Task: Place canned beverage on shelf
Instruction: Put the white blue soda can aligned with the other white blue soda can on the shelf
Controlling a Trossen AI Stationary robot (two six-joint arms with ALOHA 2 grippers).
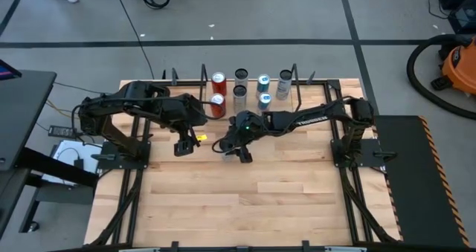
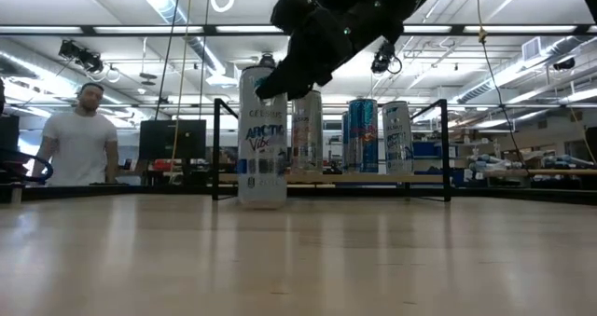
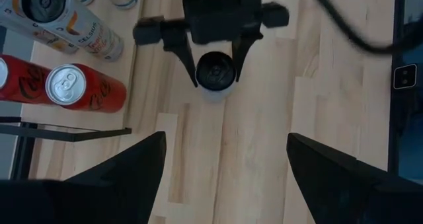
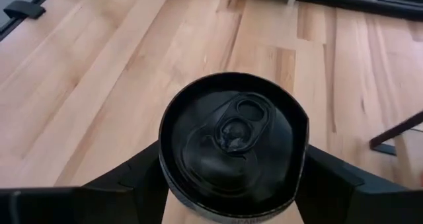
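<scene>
A tall white can with a black top (image 2: 262,139), lettered "Arctic", stands upright on the wood table in front of the shelf. It also shows in the right wrist view (image 4: 232,145) and the left wrist view (image 3: 216,72). My right gripper (image 1: 236,151) is above the can, shut on its top. My left gripper (image 1: 182,145) is open and empty, hovering to the can's left. The shelf (image 1: 297,96), black rods round a light board, stands at the table's far edge. It holds two red cans (image 1: 217,92) and several silver and blue ones (image 1: 262,88). My right gripper pinches the can's upper rim (image 4: 301,151) between its two fingers, one on each side of the black top. The fingers (image 3: 187,55) come from above, slanting down. The can stays upright with its bottom (image 2: 262,202) on the table.
A small yellow thing (image 1: 201,137) lies on the table between the two grippers. The arms' black rails run along the table's left and right sides. Bare wood stretches toward the near edge. A person in a white shirt (image 2: 80,139) stands beyond the table.
</scene>
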